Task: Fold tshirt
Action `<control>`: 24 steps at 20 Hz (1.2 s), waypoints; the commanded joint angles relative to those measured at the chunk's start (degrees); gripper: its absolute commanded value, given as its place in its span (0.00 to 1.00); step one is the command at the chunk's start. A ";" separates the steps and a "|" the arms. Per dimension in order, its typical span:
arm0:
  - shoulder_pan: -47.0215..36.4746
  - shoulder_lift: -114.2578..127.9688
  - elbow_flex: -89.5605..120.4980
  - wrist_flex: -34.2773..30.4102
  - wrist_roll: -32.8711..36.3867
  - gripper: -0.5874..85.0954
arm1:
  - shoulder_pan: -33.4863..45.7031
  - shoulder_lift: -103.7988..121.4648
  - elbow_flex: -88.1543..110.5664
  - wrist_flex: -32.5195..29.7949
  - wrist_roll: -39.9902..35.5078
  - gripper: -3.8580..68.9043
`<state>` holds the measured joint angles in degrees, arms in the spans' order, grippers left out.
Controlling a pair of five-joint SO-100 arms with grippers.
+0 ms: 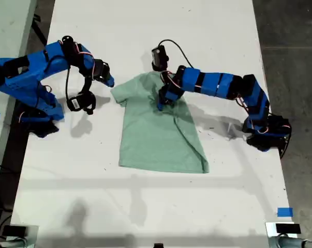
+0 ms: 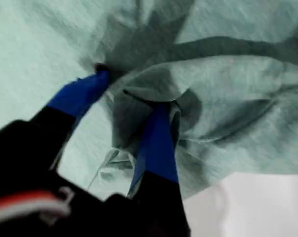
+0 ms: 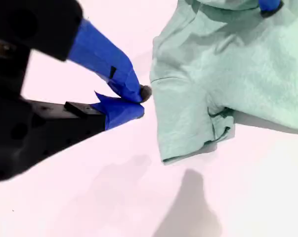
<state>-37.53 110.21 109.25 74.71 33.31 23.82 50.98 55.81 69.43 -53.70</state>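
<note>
The pale mint-green tshirt [image 1: 156, 132] lies on the white table, with the side toward the exterior view's right folded over onto its body. My first gripper [image 1: 162, 99] [image 2: 130, 90] presses down into the cloth near the neck. Its blue fingers [image 2: 156, 143] stand apart, with a bunched fold of tshirt [image 2: 228, 98] between and over them. My second gripper [image 1: 108, 79] [image 3: 140, 101] hovers above bare table beside the sleeve [image 3: 183, 123] on the exterior view's left. It is shut on nothing and sits a short gap from the cloth.
The white table [image 1: 145, 206] runs wide toward the exterior view's bottom. A blue tape mark [image 1: 284, 212] sits at the exterior view's lower right. Both arm bases stand at the table's side edges. Dark floor lies beyond the edges.
</note>
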 commanded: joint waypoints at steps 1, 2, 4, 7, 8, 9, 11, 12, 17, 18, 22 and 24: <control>0.09 1.05 -1.23 -0.26 -0.44 0.03 | -0.97 8.61 -4.75 3.52 0.18 0.45; -0.09 1.14 -1.58 -0.18 -0.44 0.03 | -0.79 13.10 -4.75 4.83 0.26 0.43; -0.09 1.14 -2.02 -0.09 -0.44 0.03 | -0.62 23.55 -4.48 6.24 0.09 0.40; -0.18 1.14 -2.20 -0.09 -0.44 0.03 | 0.00 37.53 -0.18 6.24 -0.09 0.37; -0.09 1.14 -2.37 0.18 -0.53 0.08 | 0.18 40.52 1.32 7.38 -0.35 0.36; -0.09 1.14 -2.46 0.35 -0.53 0.09 | 0.53 43.24 3.52 8.61 -0.53 0.35; 0.00 1.14 -2.55 0.44 -0.62 0.10 | 1.23 47.29 8.61 10.72 -0.97 0.35; 0.00 1.14 -2.55 0.44 -0.62 0.11 | 1.23 48.87 11.43 11.07 -1.23 0.36; -1.93 -0.53 -2.11 0.70 -0.26 0.23 | 0.00 52.91 19.86 10.37 -0.09 0.36; -2.29 -1.41 -2.20 1.49 -0.26 0.31 | -0.26 53.17 20.21 10.28 0.00 0.37; -5.45 -3.87 -1.32 1.58 2.20 0.38 | -0.70 54.05 20.92 10.28 0.00 0.37; -7.12 -5.89 -0.44 0.79 3.25 0.38 | -0.79 54.49 21.45 10.28 0.00 0.37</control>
<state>-42.54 104.77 109.34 75.76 35.42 23.99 100.99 77.34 80.42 -53.96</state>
